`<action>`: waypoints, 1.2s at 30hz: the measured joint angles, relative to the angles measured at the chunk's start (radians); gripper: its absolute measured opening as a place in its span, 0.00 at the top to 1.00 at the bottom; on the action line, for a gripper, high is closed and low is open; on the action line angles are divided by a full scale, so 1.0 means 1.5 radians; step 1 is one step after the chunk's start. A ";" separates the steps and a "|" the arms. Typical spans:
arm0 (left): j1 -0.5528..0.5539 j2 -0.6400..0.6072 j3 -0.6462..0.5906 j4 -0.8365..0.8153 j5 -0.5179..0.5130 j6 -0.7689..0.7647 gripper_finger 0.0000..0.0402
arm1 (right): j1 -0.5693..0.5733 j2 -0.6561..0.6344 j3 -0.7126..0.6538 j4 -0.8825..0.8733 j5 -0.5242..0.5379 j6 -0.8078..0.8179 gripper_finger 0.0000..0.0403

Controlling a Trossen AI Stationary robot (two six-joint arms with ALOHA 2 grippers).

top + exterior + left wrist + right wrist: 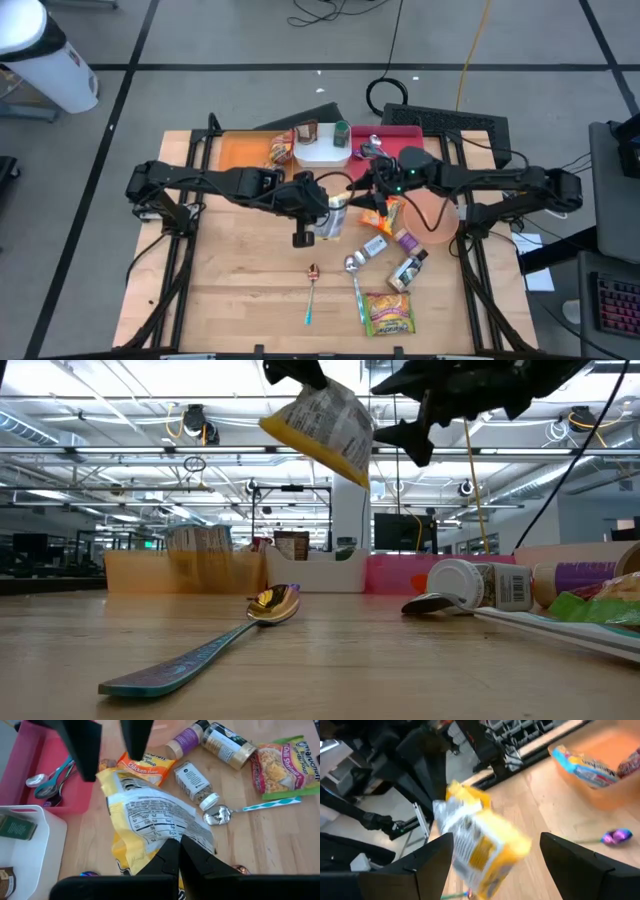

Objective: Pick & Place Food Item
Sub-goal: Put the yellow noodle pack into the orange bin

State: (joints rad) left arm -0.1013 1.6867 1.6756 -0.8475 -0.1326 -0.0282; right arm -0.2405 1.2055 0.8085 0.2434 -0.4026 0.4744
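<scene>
The left gripper (175,851) is pinched shut on the edge of a yellow and silver food packet (150,827), which hangs in the air above the middle of the wooden table (230,290). In the low view the packet (322,425) is well clear of the tabletop, and the fingers gripping it are cut off by the frame's upper edge. The right gripper (497,855) has its jaws spread wide to either side of the packet (480,845) without touching it; that view is blurred, so the packet's print cannot be read there. From above, the packet (333,215) is only partly hidden under the left gripper.

On the table below lie a chicken soup packet (146,766), a small white-capped spice jar (196,782), two larger bottles (210,737), a shrimp noodle packet (286,762) and two spoons (312,290). A pink tray (30,770) and a white bin (35,850) stand beside them, and an orange tray (240,152) stands at the far edge.
</scene>
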 joint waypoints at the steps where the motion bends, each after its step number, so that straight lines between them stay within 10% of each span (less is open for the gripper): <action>1: -0.001 0.000 0.000 0.000 0.000 0.000 1.00 | 0.000 0.006 0.000 0.013 0.000 0.000 0.29; 19: -0.001 0.000 0.000 0.022 -0.035 0.031 1.00 | 0.000 0.047 0.000 0.054 -0.014 0.001 0.34; 36: 0.001 0.000 0.000 0.022 -0.034 0.036 0.99 | 0.000 0.047 0.000 0.054 -0.014 -0.010 0.68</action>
State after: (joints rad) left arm -0.0998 1.6867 1.6756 -0.8146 -0.1841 0.0255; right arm -0.2405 1.2755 0.8082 0.3248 -0.4244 0.4587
